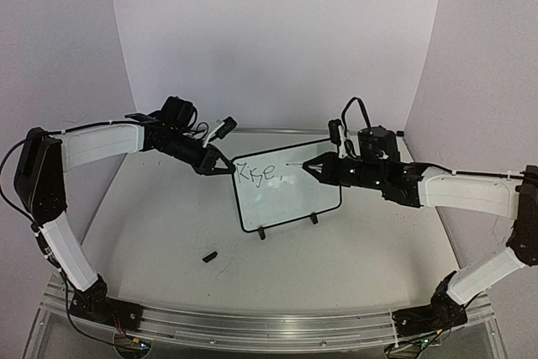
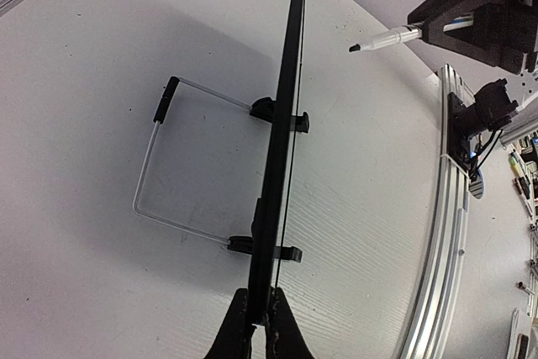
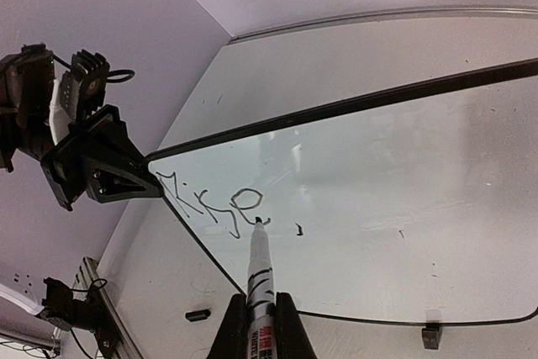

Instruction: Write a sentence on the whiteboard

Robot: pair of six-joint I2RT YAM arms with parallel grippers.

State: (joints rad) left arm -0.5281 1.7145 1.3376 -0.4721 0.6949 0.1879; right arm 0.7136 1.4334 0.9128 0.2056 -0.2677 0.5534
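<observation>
The left gripper (image 1: pixel 225 169) clamps the far-left corner of the small black-framed white whiteboard (image 1: pixel 294 199); the right gripper (image 1: pixel 309 167) pinches a white marker pen (image 3: pixel 259 279), tip at the dark handwritten lettering (image 3: pixel 214 199).

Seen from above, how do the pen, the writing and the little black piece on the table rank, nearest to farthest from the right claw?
1. Pen: clamped in the right gripper itself.
2. Writing: on the whiteboard, upper left corner.
3. Small black piece: on the table, in front of the board's left.
</observation>
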